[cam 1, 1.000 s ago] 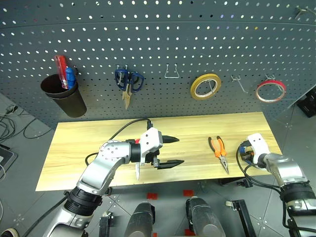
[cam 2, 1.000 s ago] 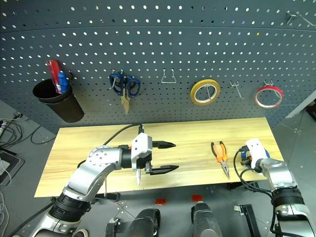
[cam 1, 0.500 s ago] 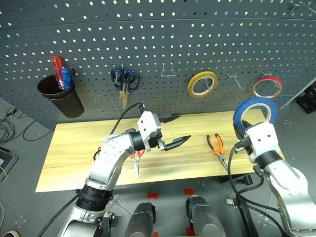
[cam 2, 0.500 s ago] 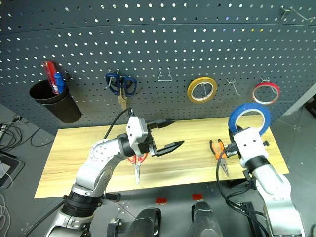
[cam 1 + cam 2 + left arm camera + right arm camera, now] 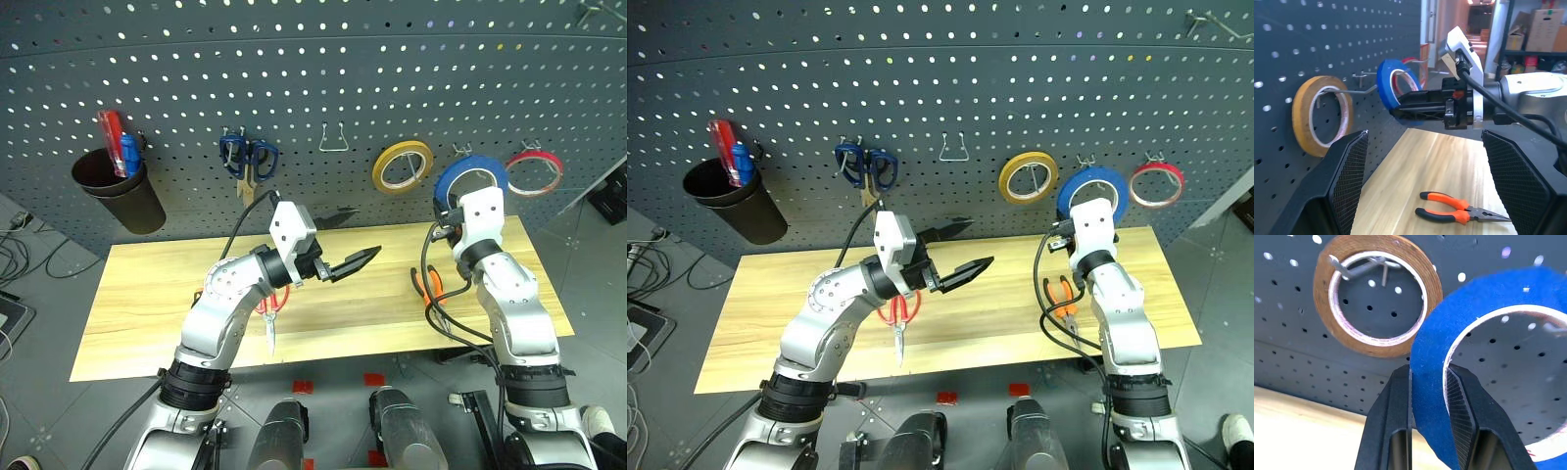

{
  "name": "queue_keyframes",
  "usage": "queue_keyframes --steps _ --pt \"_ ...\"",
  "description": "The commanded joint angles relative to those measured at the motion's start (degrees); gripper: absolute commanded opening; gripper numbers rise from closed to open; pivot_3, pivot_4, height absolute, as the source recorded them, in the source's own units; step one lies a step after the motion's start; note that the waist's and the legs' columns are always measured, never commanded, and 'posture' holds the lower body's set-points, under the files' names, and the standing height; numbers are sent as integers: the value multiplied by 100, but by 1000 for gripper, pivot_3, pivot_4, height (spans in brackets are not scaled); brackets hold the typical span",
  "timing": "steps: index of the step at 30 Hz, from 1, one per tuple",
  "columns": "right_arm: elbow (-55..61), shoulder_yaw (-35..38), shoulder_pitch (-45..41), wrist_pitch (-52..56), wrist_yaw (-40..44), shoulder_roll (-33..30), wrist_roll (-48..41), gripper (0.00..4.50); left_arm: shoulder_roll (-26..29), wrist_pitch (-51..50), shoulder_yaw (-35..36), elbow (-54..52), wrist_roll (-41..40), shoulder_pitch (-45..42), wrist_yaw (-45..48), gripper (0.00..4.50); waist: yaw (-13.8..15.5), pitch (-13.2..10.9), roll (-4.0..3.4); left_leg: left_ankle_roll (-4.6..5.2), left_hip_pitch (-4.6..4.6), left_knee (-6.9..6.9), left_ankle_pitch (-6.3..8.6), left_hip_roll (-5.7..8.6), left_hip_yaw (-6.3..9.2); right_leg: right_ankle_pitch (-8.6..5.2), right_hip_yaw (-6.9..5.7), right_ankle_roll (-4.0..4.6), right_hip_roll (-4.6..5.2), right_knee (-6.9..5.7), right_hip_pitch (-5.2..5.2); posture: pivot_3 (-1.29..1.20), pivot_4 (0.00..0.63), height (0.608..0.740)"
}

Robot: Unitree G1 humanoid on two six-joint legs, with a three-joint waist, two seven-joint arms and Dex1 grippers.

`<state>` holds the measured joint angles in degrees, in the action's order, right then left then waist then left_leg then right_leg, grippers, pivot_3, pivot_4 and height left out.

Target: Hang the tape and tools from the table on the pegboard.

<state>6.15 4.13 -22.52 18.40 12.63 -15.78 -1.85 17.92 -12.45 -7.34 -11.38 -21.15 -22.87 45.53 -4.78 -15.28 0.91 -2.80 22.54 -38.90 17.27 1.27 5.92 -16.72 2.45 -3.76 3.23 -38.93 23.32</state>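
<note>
- Up against the pegboard (image 5: 313,88), the right gripper (image 5: 1427,382) held the blue tape (image 5: 470,178) upright, its two black fingers pinching the roll's band, one inside the hole and one outside.
- That blue roll sat close to the board, between the yellow tape (image 5: 403,167) and the thin red ring (image 5: 535,173), both of which hung on hooks.
- From the left wrist camera, the blue roll appeared at the tip of a metal hook (image 5: 1364,89); I could not tell whether it rested on it.
- Over the middle of the table (image 5: 147,294), the left gripper (image 5: 343,245) hovered with its fingers spread wide and nothing between them, pointing towards the right arm.
- Under the left forearm, the red-handled scissors (image 5: 898,318) lay flat on the wooden top, blades pointing towards the near edge.
- Near the right end of the table, the orange-and-black pliers (image 5: 1459,214) lay flat on the planks, partly hidden behind the right arm in the head views.
- On the board's left side, a black cup (image 5: 122,191) hung with a red screwdriver (image 5: 111,132) and a blue screwdriver (image 5: 129,152) standing in it.
- Beside the cup, the blue-handled scissors (image 5: 248,162) hung with their blades down.
- Between those scissors and the yellow roll, a bare wire hook (image 5: 335,140) stuck out of the board.
</note>
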Motion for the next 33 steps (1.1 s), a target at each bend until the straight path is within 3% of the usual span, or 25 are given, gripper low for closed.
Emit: queue_keyframes --steps 1,7,11,15,23,33 --pt "162 128 112 -56 134 -84 -162 2342 83 15 142 -273 26 134 -154 3896 -2 0 0 0 0 0 0 0 0 0 0 0 1 0 0 -69 241 740" --pt "1411 -51 1407 1126 67 -179 -105 4466 677 127 364 -25 201 409 22 3896 12 0 -1 0 2 3 0 -2 6 0 -2 0 -1 -3 3 -69 240 740" --pt "2272 -459 1801 3035 -324 168 -99 4491 1385 75 560 355 106 544 617 3896 -36 4 -7 6 -3 4 3 -6 3 0 4 0 -3 -6 3 -97 247 740" --pt "2161 -863 1383 4431 -757 503 121 4491 2008 376 466 797 351 595 1192 3896 -44 4 -8 16 -5 7 9 -5 5 0 6 2 -6 -10 11 -95 250 740" --pt "306 -877 591 3953 -701 294 237 4491 1967 410 302 790 443 553 1303 3896 17 4 -7 13 14 3 7 6 9 0 -5 2 8 -2 19 -63 244 740" --pt "-590 -553 273 3607 -713 273 217 4491 1901 399 259 732 508 634 1269 3896 -26 4 -7 14 16 7 7 1 3 0 1 2 -4 -8 31 -62 247 740"
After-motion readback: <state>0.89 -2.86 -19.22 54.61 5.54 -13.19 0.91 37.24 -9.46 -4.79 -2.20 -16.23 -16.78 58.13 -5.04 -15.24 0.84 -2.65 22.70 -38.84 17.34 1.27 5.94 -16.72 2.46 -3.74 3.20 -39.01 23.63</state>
